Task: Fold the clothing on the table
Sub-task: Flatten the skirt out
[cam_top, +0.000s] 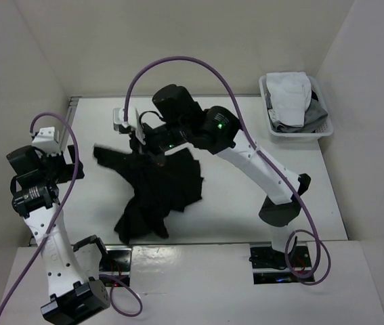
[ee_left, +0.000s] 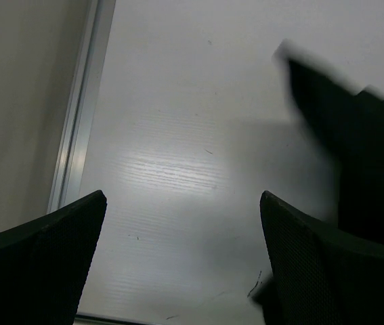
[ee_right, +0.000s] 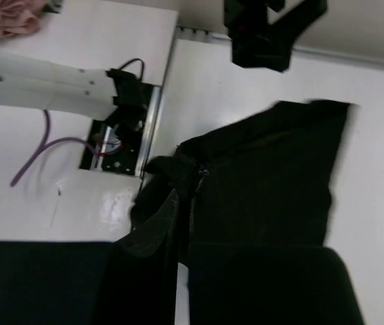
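Black clothing (cam_top: 161,186) rises, pinched in the right hand (cam_top: 145,143).

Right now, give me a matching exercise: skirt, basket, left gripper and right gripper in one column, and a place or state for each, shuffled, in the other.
Column one:
1. skirt
2. basket
3. left gripper
4. right gripper

Column two:
A. open, over bare table
B. far right corner, holding pale garments
C. shut, pinching black cloth
D. crumpled, left of centre

Pairs: 1-D, 2-B, 3-A, 4-C.
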### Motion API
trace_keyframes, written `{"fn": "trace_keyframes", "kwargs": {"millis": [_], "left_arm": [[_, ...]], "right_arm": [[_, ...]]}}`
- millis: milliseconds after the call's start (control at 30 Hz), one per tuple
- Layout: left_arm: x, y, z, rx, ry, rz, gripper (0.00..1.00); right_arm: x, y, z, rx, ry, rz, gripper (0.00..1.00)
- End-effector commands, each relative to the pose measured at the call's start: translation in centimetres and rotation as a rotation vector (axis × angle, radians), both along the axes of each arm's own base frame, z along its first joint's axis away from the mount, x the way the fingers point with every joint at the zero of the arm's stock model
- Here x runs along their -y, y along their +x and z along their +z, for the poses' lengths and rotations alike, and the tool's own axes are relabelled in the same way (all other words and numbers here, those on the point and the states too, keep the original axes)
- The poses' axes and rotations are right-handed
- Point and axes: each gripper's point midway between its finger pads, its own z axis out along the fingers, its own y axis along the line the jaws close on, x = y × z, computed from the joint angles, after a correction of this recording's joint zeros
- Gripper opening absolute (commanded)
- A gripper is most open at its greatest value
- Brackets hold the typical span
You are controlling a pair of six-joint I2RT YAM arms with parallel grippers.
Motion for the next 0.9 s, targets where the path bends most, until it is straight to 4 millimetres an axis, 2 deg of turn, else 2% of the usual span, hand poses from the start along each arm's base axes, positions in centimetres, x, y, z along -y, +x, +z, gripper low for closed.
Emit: {"fn": "trace_keyframes", "kwargs": {"millis": [0,33,100,133,167,200,233,267,300,333,367,400,467,500,567,600,667,700,800,867], "left_arm": [[-0.3,0.2,0.9,0.048,0.015,0.008,1.00],[-0.6,0.1,0.9,0.048,0.016,0.018,1.00],[-0.6,0.1,0.9,0.048,0.016,0.018,1.00],[-0.6,0.1,0.9,0.048,0.016,0.018,1.00],[-0.6,0.1,0.9,0.048,0.016,0.018,1.00],[-0.6,0.1,0.9,0.048,0.016,0.018,1.00],[-0.4,0.1,1.0,0.051,0.011,0.010,1.00],[-0.4,0.1,1.0,0.051,0.011,0.010,1.00],[-0.4,0.1,1.0,0.051,0.011,0.010,1.00],[-0.4,0.1,1.0,0.051,0.011,0.010,1.00],[-0.4,0.1,1.0,0.051,0.011,0.010,1.00],[-0.4,0.1,1.0,0.051,0.011,0.010,1.00],[-0.3,0.2,1.0,0.053,0.007,0.003,1.00],[-0.3,0.2,1.0,0.053,0.007,0.003,1.00],[-0.3,0.2,1.0,0.053,0.007,0.003,1.00],[-0.3,0.2,1.0,0.053,0.007,0.003,1.00],[-0.3,0.1,1.0,0.052,0.015,-0.002,1.00],[-0.3,0.1,1.0,0.052,0.015,-0.002,1.00],[-0.3,0.1,1.0,0.052,0.015,-0.002,1.00],[-0.2,0.3,0.8,0.046,0.006,-0.010,1.00]], "right_arm": [[2.0,-3.2,5.0,0.060,0.117,0.161,0.00],[2.5,-3.3,5.2,0.071,0.114,0.156,0.00],[3.3,-1.9,5.9,0.126,0.106,0.064,0.00],[3.6,-0.6,5.5,0.126,0.095,0.014,0.00],[5.3,2.1,6.1,0.134,0.104,-0.067,0.00],[5.9,3.7,5.5,0.108,0.094,-0.102,0.00],[7.2,5.3,5.7,0.089,0.101,-0.155,0.00],[9.6,9.0,5.7,0.092,0.105,-0.259,0.00],[10.5,10.8,3.7,0.057,0.068,-0.298,0.00],[11.7,12.3,2.5,0.018,0.054,-0.352,0.00],[12.2,14.1,2.4,0.035,0.083,-0.391,0.00],[14.6,15.6,-0.7,0.002,0.035,-0.479,0.00],[15.8,17.1,-2.8,0.031,0.029,-0.578,0.00],[16.6,18.0,-5.4,0.030,0.000,-0.624,0.00],[17.5,19.1,-7.7,0.018,-0.034,-0.681,0.00],[18.1,19.2,-10.5,-0.019,-0.076,-0.692,0.00],[18.8,20.0,-13.2,-0.042,-0.108,-0.731,0.00],[18.7,20.1,-16.0,-0.076,-0.147,-0.729,0.00],[19.0,20.2,-19.9,-0.125,-0.211,-0.749,0.00],[20.0,21.0,-22.6,-0.136,-0.266,-0.793,0.00]]}}
